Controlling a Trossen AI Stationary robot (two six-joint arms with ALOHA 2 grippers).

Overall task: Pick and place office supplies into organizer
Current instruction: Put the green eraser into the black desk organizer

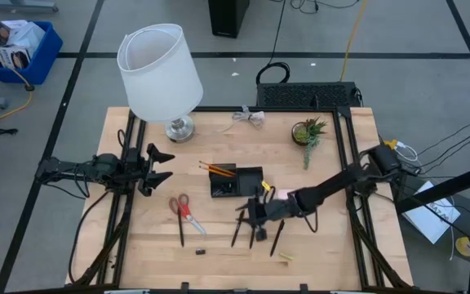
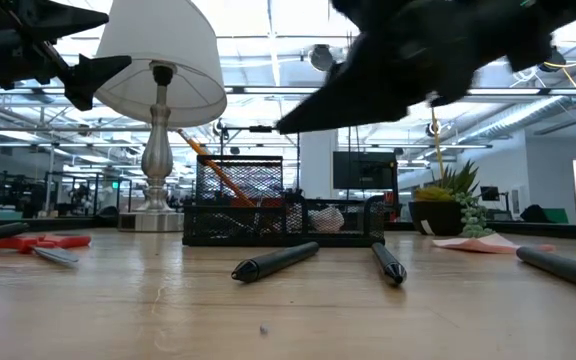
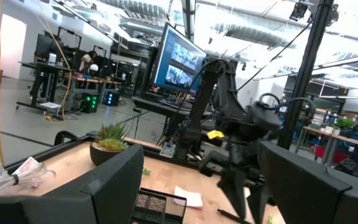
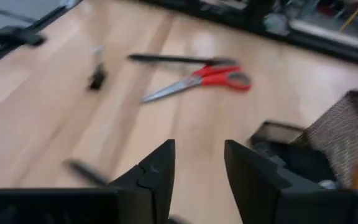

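Observation:
The black organizer (image 1: 237, 181) sits mid-table with orange pencils (image 1: 217, 169) standing slanted in its mesh cup. Red-handled scissors (image 1: 182, 207) lie flat to its near left, beside a black pen (image 4: 173, 59) and a small dark bit (image 1: 201, 251). Other black pens (image 1: 277, 237) lie on the wood near the front. A pink sticky pad (image 1: 272, 193) lies right of the organizer. My right gripper (image 1: 251, 214) hovers above the pens, open with nothing between its fingers (image 4: 160, 171). My left gripper (image 1: 158, 163) waits open at the table's left edge.
A white-shaded lamp (image 1: 160, 73) stands at the far left, with a small potted plant (image 1: 308, 133) at the far right. A clear wrapped bundle (image 1: 250, 117) lies at the far edge and a small yellowish bit (image 1: 285, 256) near the front. Bare wood stretches along the near edge.

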